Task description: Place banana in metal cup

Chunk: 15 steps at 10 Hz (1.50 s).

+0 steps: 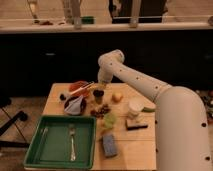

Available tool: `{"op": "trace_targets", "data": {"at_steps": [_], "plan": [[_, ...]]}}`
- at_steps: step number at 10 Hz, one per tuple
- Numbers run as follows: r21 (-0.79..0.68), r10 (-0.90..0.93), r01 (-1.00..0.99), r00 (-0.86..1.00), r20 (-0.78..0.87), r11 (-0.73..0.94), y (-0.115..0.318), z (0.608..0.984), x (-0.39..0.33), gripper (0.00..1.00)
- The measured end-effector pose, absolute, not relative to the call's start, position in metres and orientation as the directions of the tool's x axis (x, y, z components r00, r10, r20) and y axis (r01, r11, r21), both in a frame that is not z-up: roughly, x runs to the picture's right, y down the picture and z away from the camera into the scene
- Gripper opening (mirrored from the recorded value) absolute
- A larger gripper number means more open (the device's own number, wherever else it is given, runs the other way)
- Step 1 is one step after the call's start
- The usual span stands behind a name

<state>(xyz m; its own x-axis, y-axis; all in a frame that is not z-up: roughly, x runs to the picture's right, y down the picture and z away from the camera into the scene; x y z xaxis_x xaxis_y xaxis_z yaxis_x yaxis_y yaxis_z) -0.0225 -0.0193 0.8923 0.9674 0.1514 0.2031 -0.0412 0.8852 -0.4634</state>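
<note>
The arm (145,85) rises from the lower right, bends at an elbow above the desk's far edge and points down. The desk (135,152) is pale wood. A green tray (30,156) fills its near left corner, with a fork (72,143) lying lengthwise inside. A blue sponge (109,145) lies just right of the tray. A bowl (75,105) sits behind the tray. A white cup (134,106) stands right of centre, and a green cup (109,119) stands nearer the front. The gripper (101,86) hangs directly over the metal cup (98,95), just above its rim. An orange fruit (117,97) sits just right of the metal cup. The fingers are clamped on the banana (95,87), which shows as a pale-yellow patch at the gripper tip, above the metal cup.
</note>
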Motion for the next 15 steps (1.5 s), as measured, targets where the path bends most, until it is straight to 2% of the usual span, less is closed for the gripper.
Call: {"op": "trace_targets", "data": {"at_steps": [10,15], "plan": [[-0.450,0.170,-0.033,0.948,0.268,0.892,-0.017,0.888,-0.034,0.00],[-0.439,0.220,-0.038,0.902,0.372,0.898,-0.019,0.881,-0.044,0.00]]}}
